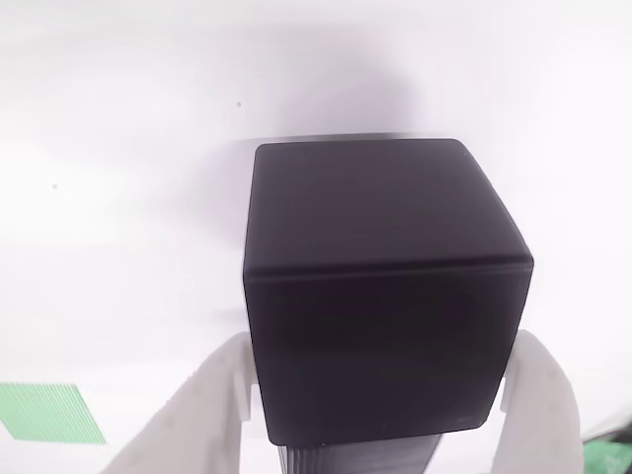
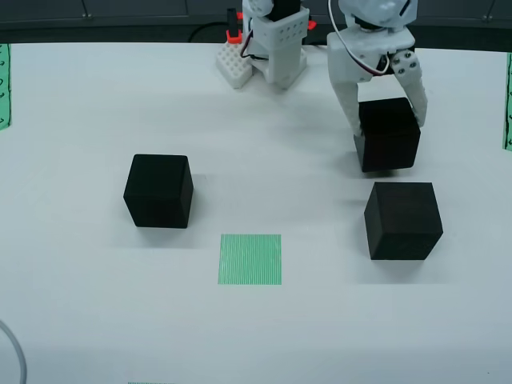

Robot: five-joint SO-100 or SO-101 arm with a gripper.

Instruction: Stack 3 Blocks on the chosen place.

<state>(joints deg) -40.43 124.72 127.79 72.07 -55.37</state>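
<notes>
A: What is gripped by the white two-finger claw (image 2: 390, 120)?

B: A matte black cube (image 2: 388, 134), clamped just above the worktop (image 2: 80, 304) — presumably for carrying to the green-striped square patch (image 2: 250, 259), well apart.

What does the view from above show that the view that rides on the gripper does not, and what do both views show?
Only the view from above shows the two other blocks whole, one on the left and one at lower right, both resting on the white table apart from the green striped square, plus the arm's base. Only the view that rides on the gripper shows the held block's faces and edges close up. Both show the gripper shut on the held block, and the green striped square.
</notes>
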